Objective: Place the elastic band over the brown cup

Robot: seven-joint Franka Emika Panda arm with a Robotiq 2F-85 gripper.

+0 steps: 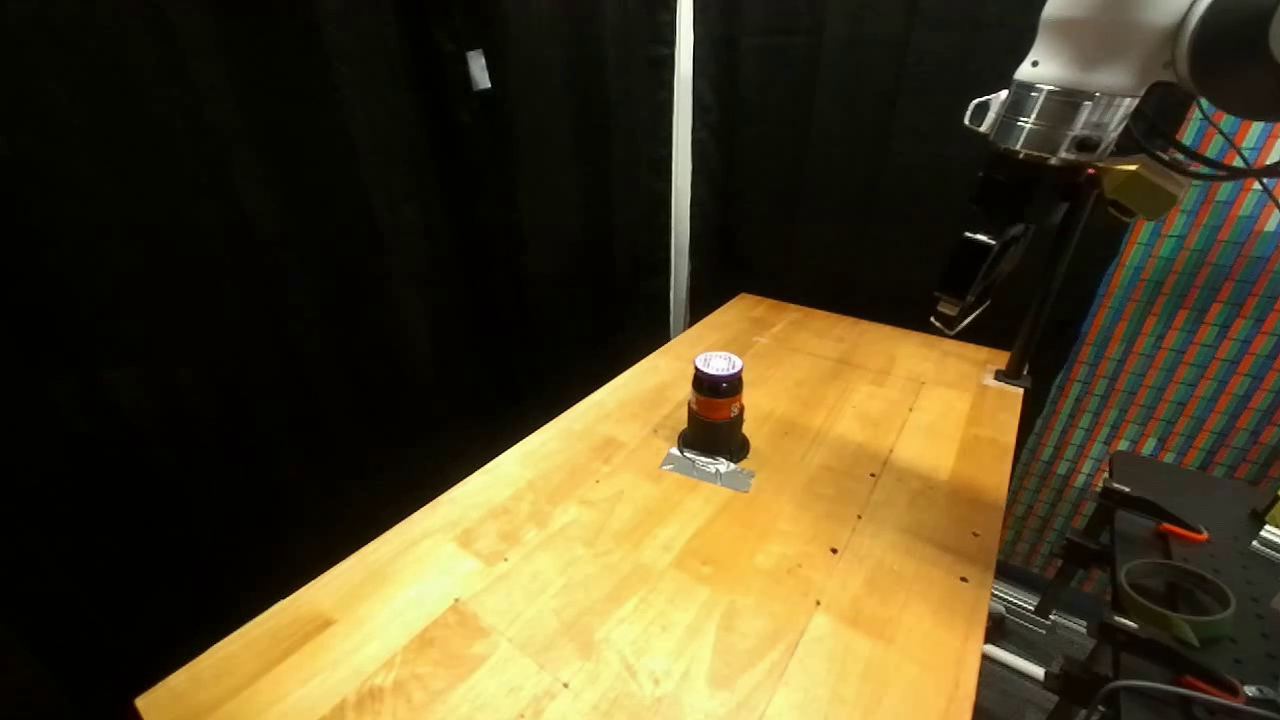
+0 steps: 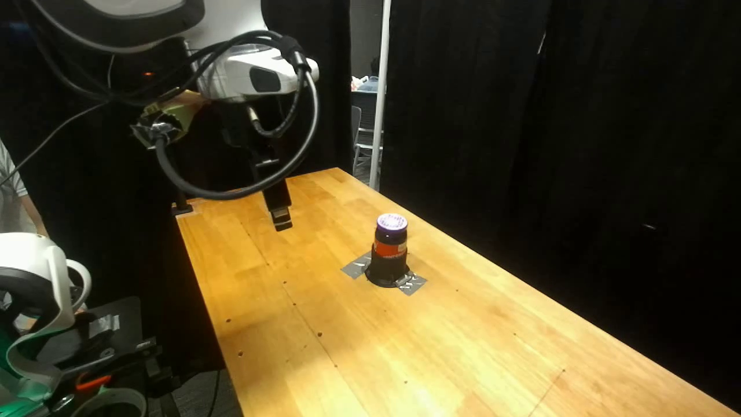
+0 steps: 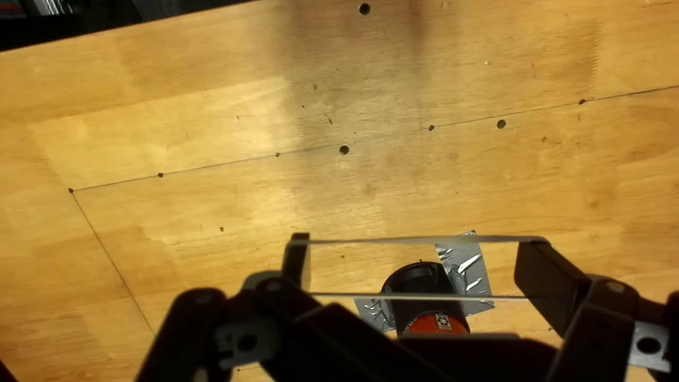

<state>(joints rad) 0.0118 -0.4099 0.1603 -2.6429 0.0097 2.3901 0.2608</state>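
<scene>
The brown cup is a small upright dark cylinder with an orange band and a white and purple top. It stands on the table in both exterior views (image 1: 717, 405) (image 2: 390, 250). In the wrist view its orange part (image 3: 432, 324) and black base show; its top is hidden behind the gripper. The elastic band (image 3: 366, 242) is a thin pale loop stretched around both fingers. My gripper (image 3: 419, 265) is open, with the band spanning the gap. In both exterior views the gripper (image 1: 957, 315) (image 2: 282, 219) hangs above the table, apart from the cup and higher than it.
Grey tape (image 1: 707, 468) (image 2: 412, 284) holds the cup's black base to the wooden table (image 1: 620, 590). A black post (image 1: 1045, 270) stands at the table's far corner. A side cart with a tape roll (image 1: 1177, 600) is beside the table. Black curtains hang behind.
</scene>
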